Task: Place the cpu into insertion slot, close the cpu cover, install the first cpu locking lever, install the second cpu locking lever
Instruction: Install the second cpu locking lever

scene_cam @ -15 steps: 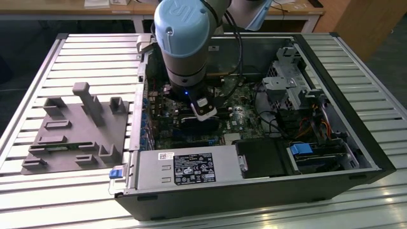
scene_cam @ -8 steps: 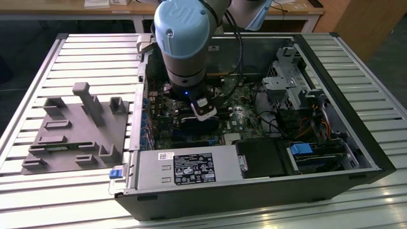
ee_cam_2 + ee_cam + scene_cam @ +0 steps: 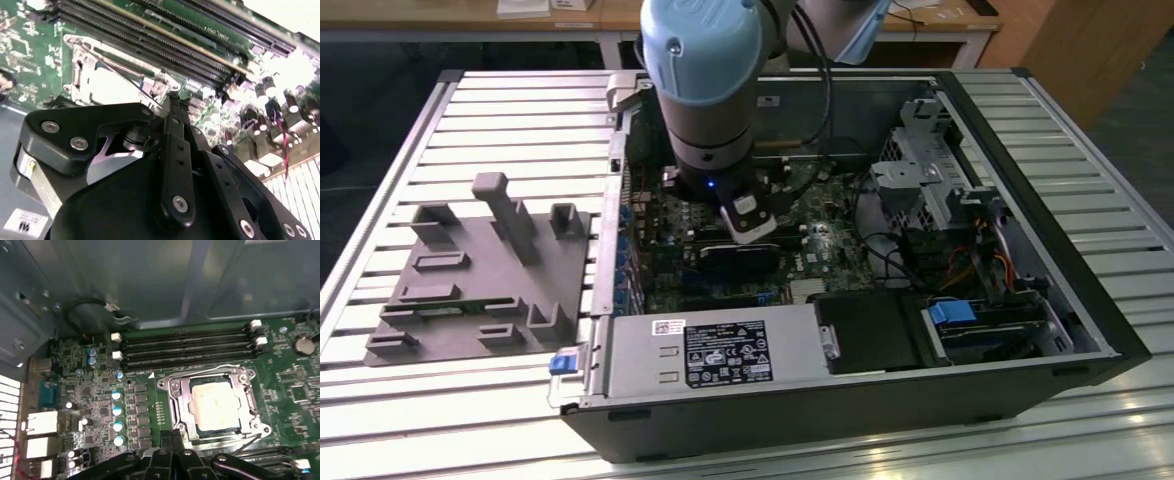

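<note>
A slatted metal tabletop [image 3: 494, 110] carries an open desktop computer case [image 3: 1067, 330] lying on its side, with a grey moulded fixture block [image 3: 480, 275] resting apart from it toward the exterior view's left. Inside the case, a power supply unit [image 3: 707, 355] sits along the near wall, a drive cage [image 3: 934, 185] stands toward the exterior view's right, and the green motherboard [image 3: 95, 405] covers the floor. The robot arm [image 3: 704, 70] reaches down into the case over the motherboard, above a dark block [image 3: 736, 262]. Four long black memory slots [image 3: 187, 346] run just beside the insertion slot [image 3: 176, 405]. The cpu [image 3: 216, 404] lies seated flat in the insertion slot, its dull silver top exposed. The cpu cover [image 3: 247, 386] lies closed down around the cpu, framing its top. A thin locking lever [image 3: 117, 67] crosses beside the socket in the second wrist view; whether it is latched cannot be told. The gripper [image 3: 172, 100] hangs just beside the edge of the socket, its black fingers [image 3: 175, 145] drawn together with nothing visibly held between them.
</note>
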